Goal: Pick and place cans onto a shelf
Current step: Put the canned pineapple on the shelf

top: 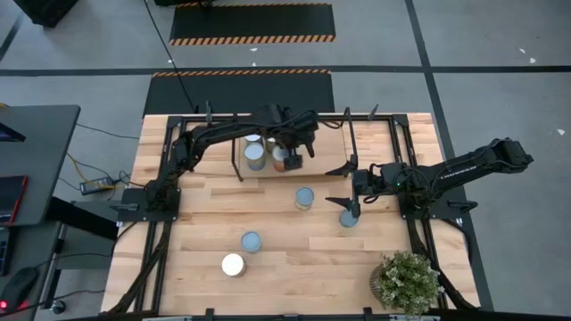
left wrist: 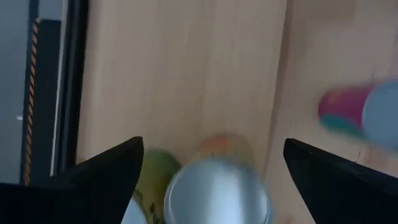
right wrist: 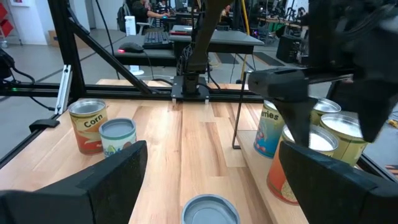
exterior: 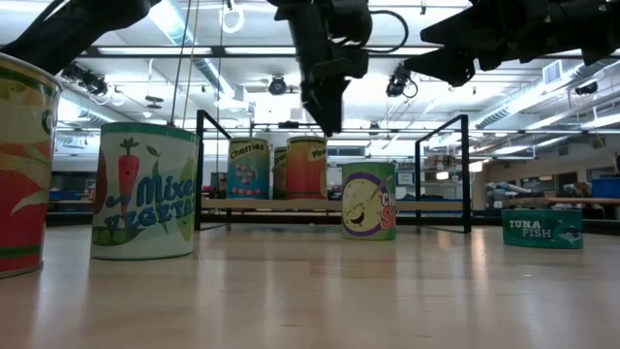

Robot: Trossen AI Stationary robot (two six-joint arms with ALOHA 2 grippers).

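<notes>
The shelf, a light board in a black rod frame, stands at the table's far middle. Four cans stand on it, among them an orange one with a silver top and a green one. My left gripper is open just above the orange can, its fingers to either side and clear of it. My right gripper is open and empty above the table, right of the shelf. A flat tuna can stands under it. Another can stands to the left of it.
Two more cans stand toward the table's near left. A can stands just in front of the shelf. A potted plant sits at the near right corner. The shelf's black posts rise at its corners.
</notes>
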